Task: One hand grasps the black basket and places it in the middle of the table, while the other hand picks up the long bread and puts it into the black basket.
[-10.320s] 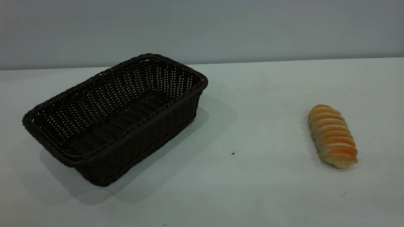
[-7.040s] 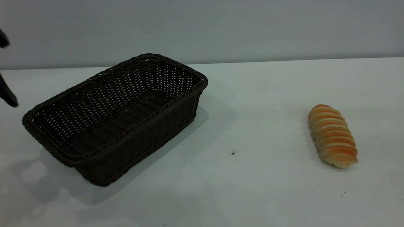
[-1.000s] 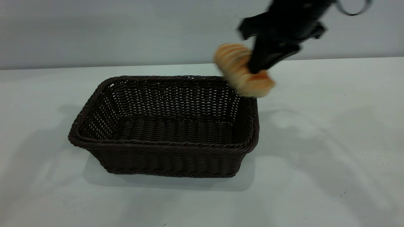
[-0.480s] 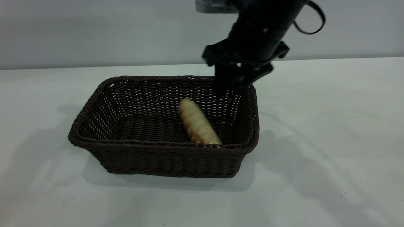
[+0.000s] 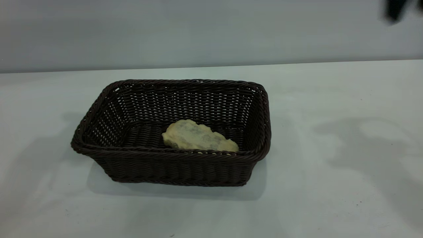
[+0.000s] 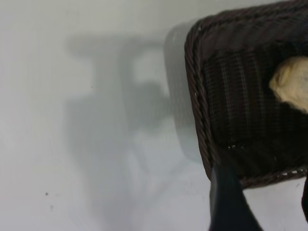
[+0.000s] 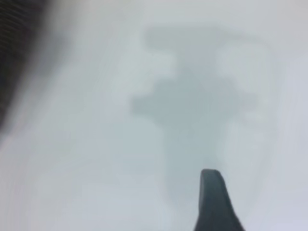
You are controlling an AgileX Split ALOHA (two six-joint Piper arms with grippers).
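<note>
Resting on white table (image 5: pixel 330 198), black basket (image 5: pixel 172 165) holding long bread (image 5: pixel 198 137), both pincers part open.

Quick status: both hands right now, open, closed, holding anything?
Left hand: part open, empty, above the table beside the black basket.
Right hand: part open; high at the exterior view's top right, empty. The long bread lies in the basket.

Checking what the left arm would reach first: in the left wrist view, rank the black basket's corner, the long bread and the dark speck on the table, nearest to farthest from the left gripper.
1. The black basket: its corner sits right by the left gripper.
2. The long bread: inside the basket, further in.
3. The dark speck: on the bare table, well off to the other side.
</note>
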